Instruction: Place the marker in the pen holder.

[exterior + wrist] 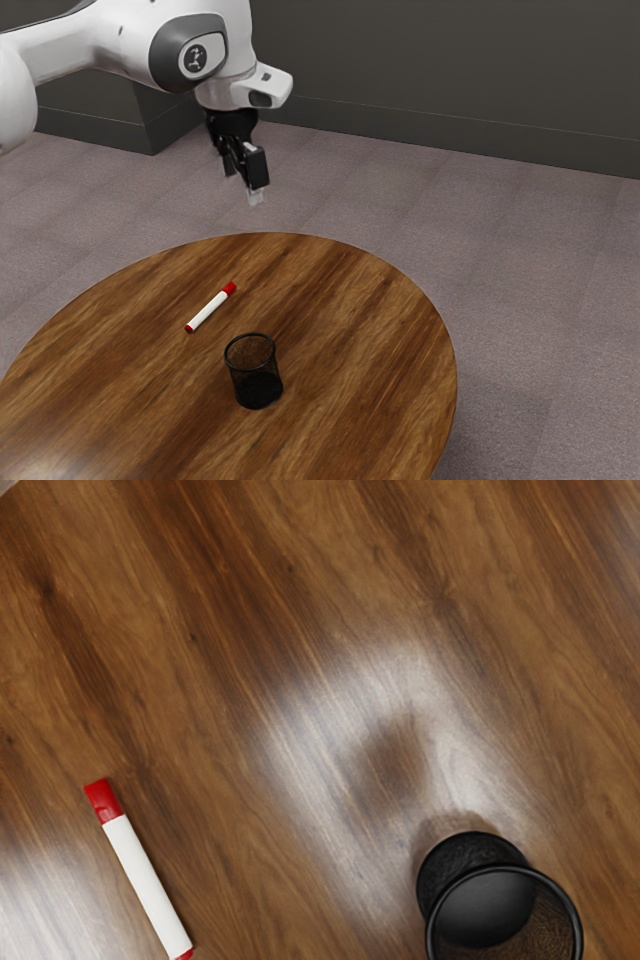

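High above the table, my gripper (pixel 242 180) hangs with its fingers apart and nothing between them. A white marker (pixel 209 308) with a red cap and red end lies flat on the wood in the exterior view; the same marker (pixel 146 882) appears in the wrist view. Close to it stands the pen holder (pixel 254 372), an upright black mesh cup with an open top. In the wrist view the pen holder (pixel 504 905) is seen from above, apart from the marker.
The round wooden table (pixel 370 330) has its curved edge toward the exterior view's right. Grey carpet (pixel 540 300) surrounds it, and a dark wall (pixel 450 80) stands behind.
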